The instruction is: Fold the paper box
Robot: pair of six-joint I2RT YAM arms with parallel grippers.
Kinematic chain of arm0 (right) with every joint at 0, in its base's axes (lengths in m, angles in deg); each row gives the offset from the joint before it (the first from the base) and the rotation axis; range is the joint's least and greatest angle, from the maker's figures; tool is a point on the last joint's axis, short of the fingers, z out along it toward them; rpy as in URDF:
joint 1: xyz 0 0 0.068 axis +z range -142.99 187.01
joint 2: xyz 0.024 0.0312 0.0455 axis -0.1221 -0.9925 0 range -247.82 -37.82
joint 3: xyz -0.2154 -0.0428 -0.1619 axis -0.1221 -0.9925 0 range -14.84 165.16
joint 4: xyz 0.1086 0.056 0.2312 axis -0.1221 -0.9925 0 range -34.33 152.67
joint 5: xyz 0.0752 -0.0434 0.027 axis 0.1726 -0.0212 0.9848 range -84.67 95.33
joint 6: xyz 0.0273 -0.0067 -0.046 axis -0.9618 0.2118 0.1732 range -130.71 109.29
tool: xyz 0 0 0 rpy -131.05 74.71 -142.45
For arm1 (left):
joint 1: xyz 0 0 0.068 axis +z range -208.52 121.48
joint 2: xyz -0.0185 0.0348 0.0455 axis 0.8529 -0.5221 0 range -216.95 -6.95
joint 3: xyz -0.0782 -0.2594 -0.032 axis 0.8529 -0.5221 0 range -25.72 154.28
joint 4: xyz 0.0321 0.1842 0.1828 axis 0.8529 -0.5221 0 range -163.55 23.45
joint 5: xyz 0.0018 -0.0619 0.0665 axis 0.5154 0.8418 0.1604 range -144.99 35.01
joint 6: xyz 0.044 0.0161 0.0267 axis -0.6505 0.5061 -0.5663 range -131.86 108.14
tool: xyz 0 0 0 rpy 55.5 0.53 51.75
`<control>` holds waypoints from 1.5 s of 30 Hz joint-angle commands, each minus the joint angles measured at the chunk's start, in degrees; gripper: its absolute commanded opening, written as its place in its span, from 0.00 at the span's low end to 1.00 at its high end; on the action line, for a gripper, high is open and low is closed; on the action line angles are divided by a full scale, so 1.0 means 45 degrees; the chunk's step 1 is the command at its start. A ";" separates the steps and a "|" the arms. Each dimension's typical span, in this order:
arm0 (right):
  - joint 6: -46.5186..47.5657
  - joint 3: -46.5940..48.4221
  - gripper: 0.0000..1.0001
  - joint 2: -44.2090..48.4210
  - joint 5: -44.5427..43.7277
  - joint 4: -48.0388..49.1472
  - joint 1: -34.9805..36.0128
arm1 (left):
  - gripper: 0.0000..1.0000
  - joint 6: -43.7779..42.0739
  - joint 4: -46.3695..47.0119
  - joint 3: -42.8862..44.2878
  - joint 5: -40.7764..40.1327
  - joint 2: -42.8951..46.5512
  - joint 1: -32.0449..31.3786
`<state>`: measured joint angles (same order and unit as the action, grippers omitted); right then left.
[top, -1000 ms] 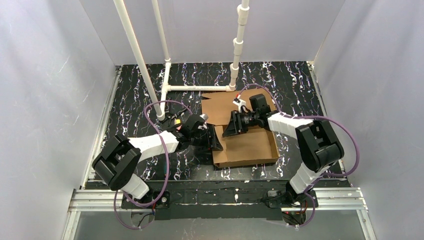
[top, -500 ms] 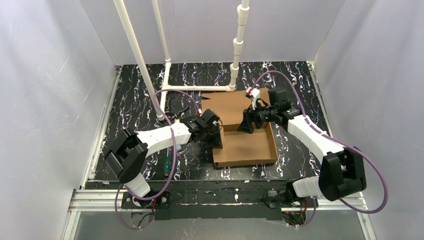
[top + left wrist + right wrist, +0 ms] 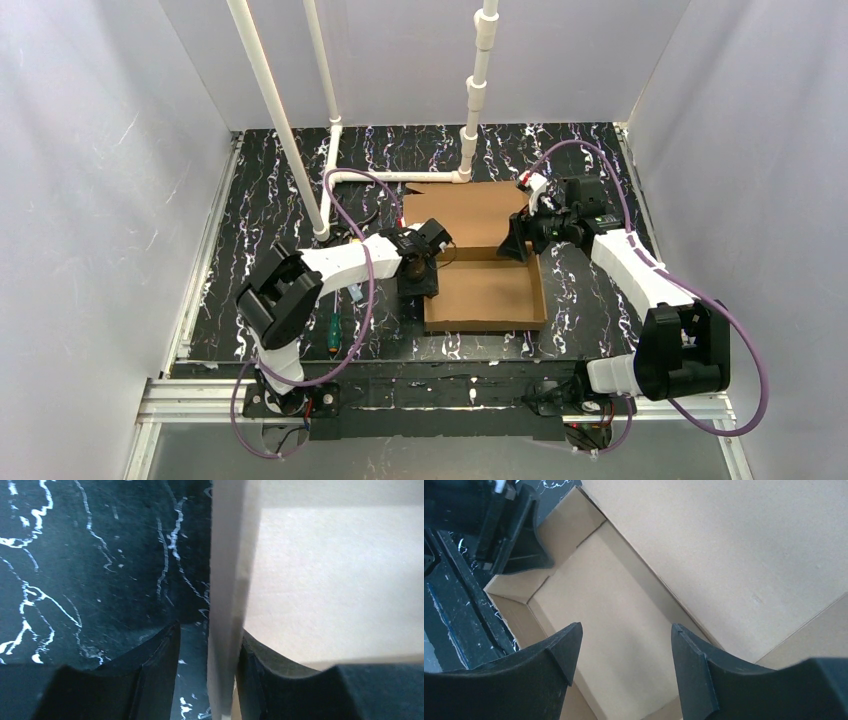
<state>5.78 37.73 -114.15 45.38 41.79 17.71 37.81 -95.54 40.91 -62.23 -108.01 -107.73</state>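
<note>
In the top external view, the paper box is seen on the black marbled table, between the two arms and slightly right of centre. It is part-formed: a shallow tray with raised walls opens upward, and a flat lid panel lies on the table beyond it, pointing toward the white pipe frame. The tray's longer side runs left to right, while tray and panel together extend from near to far. The left gripper is placed at the tray's left wall, and the right gripper is held over the fold at the tray's far right corner. A green-handled screwdriver is noted near the left arm. In the left wrist view, a detail hidden from above is shown: the left wall stands upright between the parted fingers, with the inner finger touching it and the outer finger just clear, so the wall is straddled, not clamped. In the right wrist view, the right gripper's fingers are seen spread wide with nothing between them, above the tray floor and apart from the cardboard; the left gripper is also visible there at the far wall.
</note>
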 commanded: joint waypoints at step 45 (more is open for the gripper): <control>0.0593 -0.0278 0.74 -0.0253 0.0455 -0.0281 -0.0385 | 0.00 -0.2624 -0.1931 0.2072 -0.4790 -0.1123 0.0842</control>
<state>7.55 36.69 -114.61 46.23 40.78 16.36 25.19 -104.11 50.83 -74.30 -115.22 -105.00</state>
